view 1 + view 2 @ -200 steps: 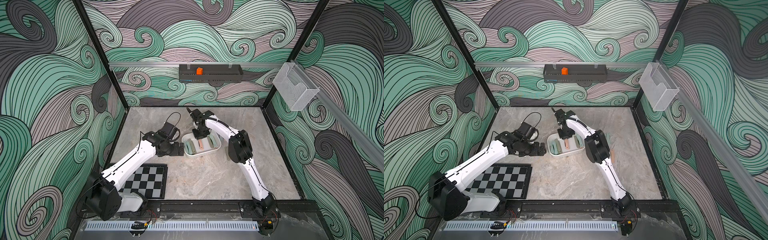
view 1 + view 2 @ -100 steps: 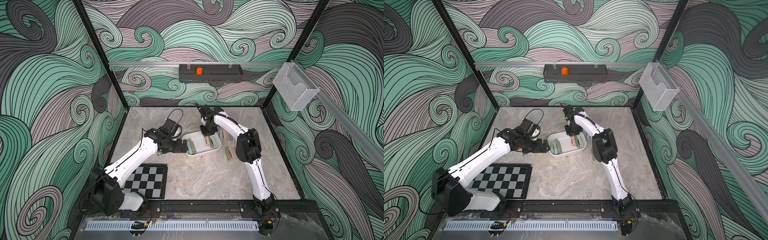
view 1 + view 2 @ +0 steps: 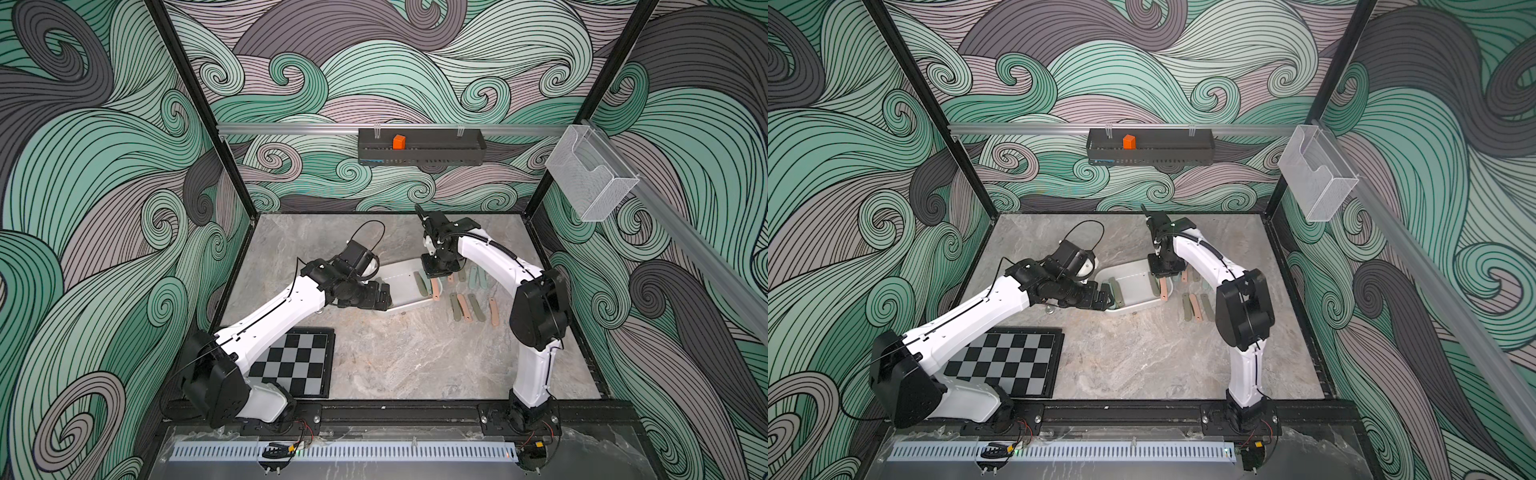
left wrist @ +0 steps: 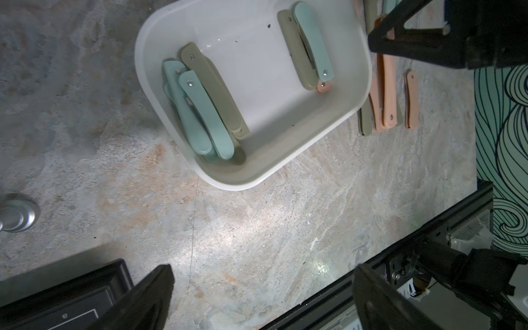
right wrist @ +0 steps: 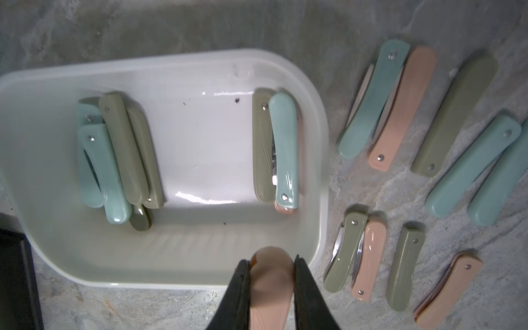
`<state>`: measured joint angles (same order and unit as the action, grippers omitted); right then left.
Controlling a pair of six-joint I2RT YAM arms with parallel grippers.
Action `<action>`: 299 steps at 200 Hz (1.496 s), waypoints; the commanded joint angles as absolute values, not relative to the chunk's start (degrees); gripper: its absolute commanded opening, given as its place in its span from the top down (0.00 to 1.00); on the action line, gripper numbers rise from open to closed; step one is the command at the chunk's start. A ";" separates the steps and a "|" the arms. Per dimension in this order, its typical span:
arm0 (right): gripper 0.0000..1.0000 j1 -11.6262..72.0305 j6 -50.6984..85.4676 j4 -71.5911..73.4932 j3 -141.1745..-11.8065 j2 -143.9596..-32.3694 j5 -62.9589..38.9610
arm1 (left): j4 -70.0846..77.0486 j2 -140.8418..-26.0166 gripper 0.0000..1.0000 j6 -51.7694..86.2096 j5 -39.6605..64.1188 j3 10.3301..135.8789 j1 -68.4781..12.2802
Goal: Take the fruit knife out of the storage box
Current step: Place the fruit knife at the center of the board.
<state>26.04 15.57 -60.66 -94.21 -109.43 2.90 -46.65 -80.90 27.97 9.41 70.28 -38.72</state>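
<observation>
The white storage box (image 3: 401,279) (image 3: 1133,284) lies mid-table. It holds several folded fruit knives: teal and olive ones at one end (image 5: 114,160) and a teal, olive and peach stack at the other (image 5: 281,154). My right gripper (image 5: 271,263) (image 3: 435,272) is shut on a peach fruit knife (image 5: 271,288) (image 3: 435,289), which hangs over the box's right end by the rim. My left gripper (image 4: 263,274) (image 3: 384,296) is open and empty at the box's left end.
Several more folded knives (image 5: 400,114) (image 3: 469,305) lie on the table right of the box. A checkerboard (image 3: 297,361) lies front left. On the back wall hangs a black tray (image 3: 440,149) with an orange block (image 3: 399,142). A clear mesh basket (image 3: 590,178) hangs right.
My right gripper has risen from the middle of the box and moved to its right end with the peach knife in it. The right elbow swung right. The left gripper stays open.
</observation>
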 commanded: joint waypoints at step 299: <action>0.53 23.82 14.60 -52.59 -71.89 -95.26 8.51 | -48.54 -84.71 0.01 28.65 2.76 74.49 -44.91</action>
<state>23.97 15.55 -49.69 -68.14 -98.08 6.35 -46.22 -84.14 29.89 5.52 71.42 -44.75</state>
